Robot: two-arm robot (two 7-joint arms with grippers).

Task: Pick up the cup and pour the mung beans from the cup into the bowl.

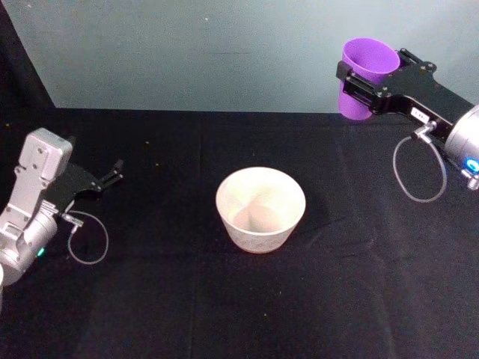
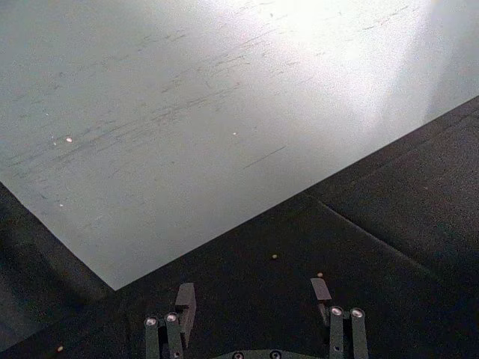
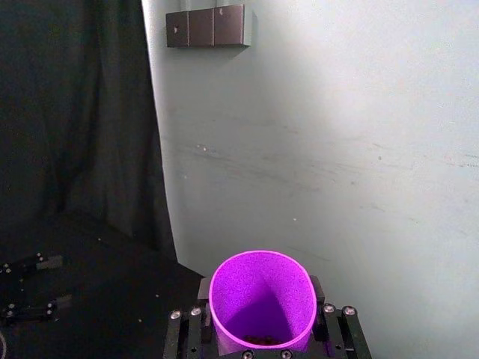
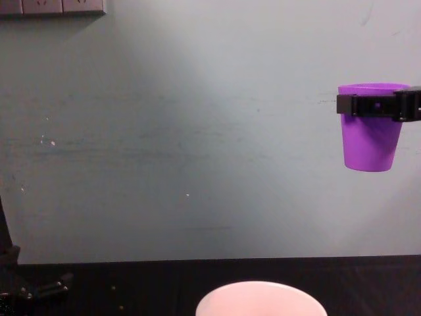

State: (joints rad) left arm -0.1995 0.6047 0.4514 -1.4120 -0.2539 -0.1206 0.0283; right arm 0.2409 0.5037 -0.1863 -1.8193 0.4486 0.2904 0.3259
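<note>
right gripper (image 1: 365, 84) clamps cup (image 1: 368, 60) upright, 2 o'clock of bowl (image 1: 258, 235); mung beans (image 3: 262, 340) barely visible inside; left gripper (image 2: 253, 293) wide, 9 o'clock.

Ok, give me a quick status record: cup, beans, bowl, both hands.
cup: upright, held high above the table, off to the bowl's right, not over it
mung beans: a few dark grains at the cup's bottom
bowl: mid-table, no beans seen inside
right hand: shut on the cup near its rim
left hand: open, low at the table's left, holding nothing
pour: not yet begun
</note>
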